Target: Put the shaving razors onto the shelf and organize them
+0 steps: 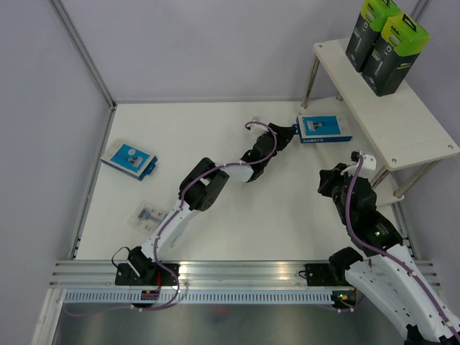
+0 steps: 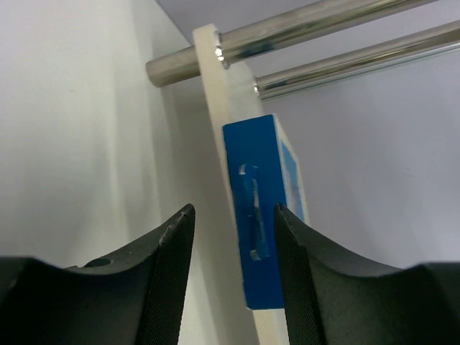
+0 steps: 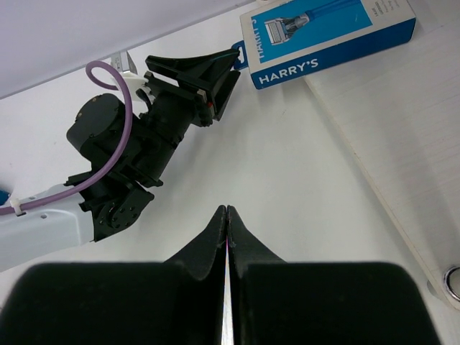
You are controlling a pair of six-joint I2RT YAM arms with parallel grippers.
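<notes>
The shelf [image 1: 402,122] stands at the right. Two black boxes with lime-green tops [image 1: 384,43] stand on its top board. A blue-and-white razor box [image 1: 325,129] lies flat on the lower board's left end. My left gripper [image 1: 293,131] is open, its jaws either side of that box's near end [image 2: 259,215] without gripping it. The right wrist view shows the same box [image 3: 330,32] and the left gripper [image 3: 215,72]. My right gripper [image 1: 329,180] is shut and empty [image 3: 227,215], above the table by the shelf. A second blue-and-white box [image 1: 129,158] and a clear blister pack [image 1: 149,215] lie on the table at the left.
The lower board's edge [image 2: 215,108] and silver legs [image 2: 302,29] are close ahead of the left gripper. The lower board [image 3: 402,144] is just right of the right gripper. Grey walls enclose the white table [image 1: 237,215].
</notes>
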